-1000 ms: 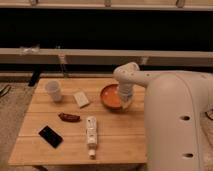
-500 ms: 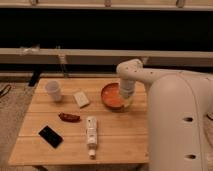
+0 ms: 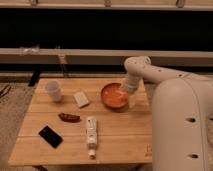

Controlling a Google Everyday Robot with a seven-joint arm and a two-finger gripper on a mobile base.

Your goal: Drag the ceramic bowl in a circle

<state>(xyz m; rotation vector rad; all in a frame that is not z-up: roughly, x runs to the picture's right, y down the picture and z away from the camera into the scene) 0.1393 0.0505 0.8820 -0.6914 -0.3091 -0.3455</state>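
Wooden table [image 3: 115, 145], ceramic bowl [image 3: 113, 97] on it, tool [image 3: 126, 91] at its rim.

One high view faces the table [image 3: 120, 135], tool [image 3: 126, 90] at ceramic bowl [image 3: 113, 97].

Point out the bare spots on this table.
Bare: front right of the table, between tube and arm; front left by the phone. Crowded: back row, cup, packet, bowl, with the gripper at the bowl's rim.
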